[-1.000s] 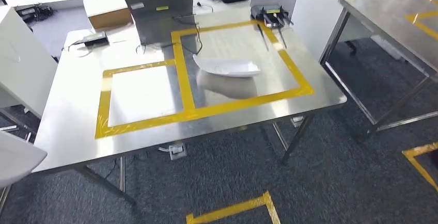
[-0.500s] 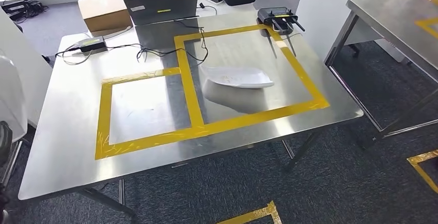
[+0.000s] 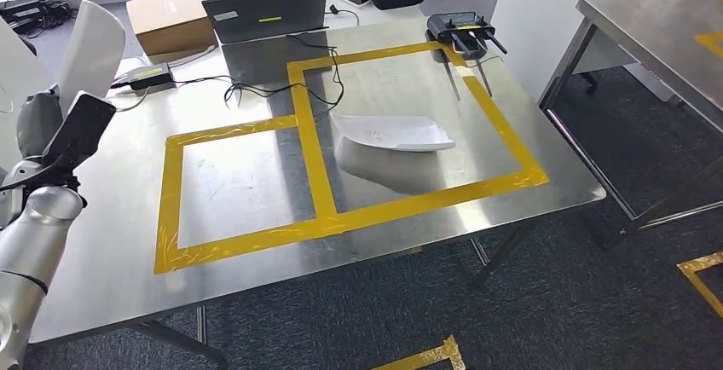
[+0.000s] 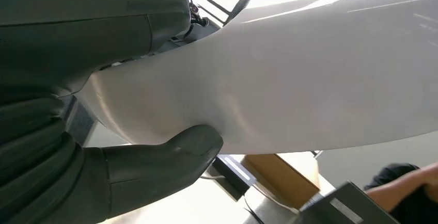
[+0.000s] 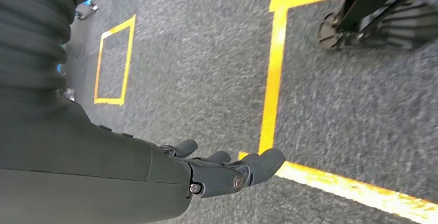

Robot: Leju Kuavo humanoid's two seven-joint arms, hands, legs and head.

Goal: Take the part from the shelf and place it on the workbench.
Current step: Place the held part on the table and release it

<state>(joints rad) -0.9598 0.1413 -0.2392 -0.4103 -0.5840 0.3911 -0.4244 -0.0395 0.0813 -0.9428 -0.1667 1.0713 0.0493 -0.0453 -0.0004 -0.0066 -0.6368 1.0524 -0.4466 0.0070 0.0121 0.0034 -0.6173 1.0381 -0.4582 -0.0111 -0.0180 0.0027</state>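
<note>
Left hand [image 4: 103, 146] holds the white part [image 4: 289, 79] by its edge; right hand [image 5: 222, 170] hangs empty, fingers apart. That thin grip could let the part slip.

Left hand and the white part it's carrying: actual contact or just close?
Touching. In the left wrist view the left hand has its thumb pressed flat against the white part, with no gap between them.
</note>
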